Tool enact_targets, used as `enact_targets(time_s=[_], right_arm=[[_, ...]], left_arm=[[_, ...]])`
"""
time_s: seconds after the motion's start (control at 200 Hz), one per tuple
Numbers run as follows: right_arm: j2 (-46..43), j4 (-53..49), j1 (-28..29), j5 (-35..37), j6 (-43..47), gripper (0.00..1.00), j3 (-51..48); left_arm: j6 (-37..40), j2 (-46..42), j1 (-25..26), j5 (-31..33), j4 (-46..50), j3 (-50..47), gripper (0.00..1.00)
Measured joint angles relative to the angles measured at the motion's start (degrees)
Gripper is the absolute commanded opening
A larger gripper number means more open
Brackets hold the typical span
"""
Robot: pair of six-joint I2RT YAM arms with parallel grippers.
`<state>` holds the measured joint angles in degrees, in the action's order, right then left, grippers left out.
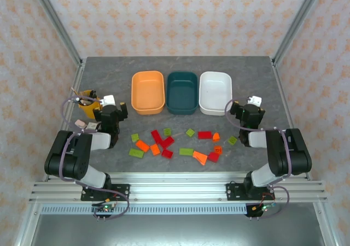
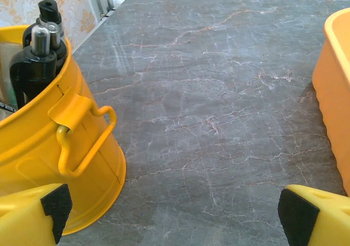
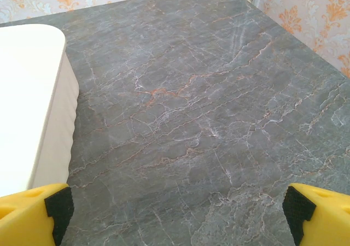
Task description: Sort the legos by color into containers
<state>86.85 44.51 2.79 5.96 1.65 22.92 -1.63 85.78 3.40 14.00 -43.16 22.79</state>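
Centrally on the grey marbled counter [image 1: 109, 76] stand three shallow rounded containers in a row: orange tub [image 1: 148, 92], teal tub [image 1: 182, 92], white tub [image 1: 215, 92]. The left end effector [image 2: 175, 213], beside a yellow cup [image 2: 44, 164], and the right end effector [image 3: 175, 208], beside the white tub, gape apart, holding nothing. Between them lie the legos [image 1: 168, 142]: small flat red, orange and yellow-green bricks, square or oblong, loosely scattered.
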Motion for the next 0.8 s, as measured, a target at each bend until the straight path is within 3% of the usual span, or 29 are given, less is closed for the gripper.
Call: enact_targets(time_s=[0.706,0.801], right_arm=[[0.0,0.0,0.0,0.0,0.1,0.99,0.0],[-0.7,-2.2,0.0,0.0,0.2,0.99,0.5]], left_arm=[[0.0,0.0,0.0,0.0,0.0,0.0,1.00],[0.2,-1.0,0.4,0.2,3.5,0.9,1.00]])
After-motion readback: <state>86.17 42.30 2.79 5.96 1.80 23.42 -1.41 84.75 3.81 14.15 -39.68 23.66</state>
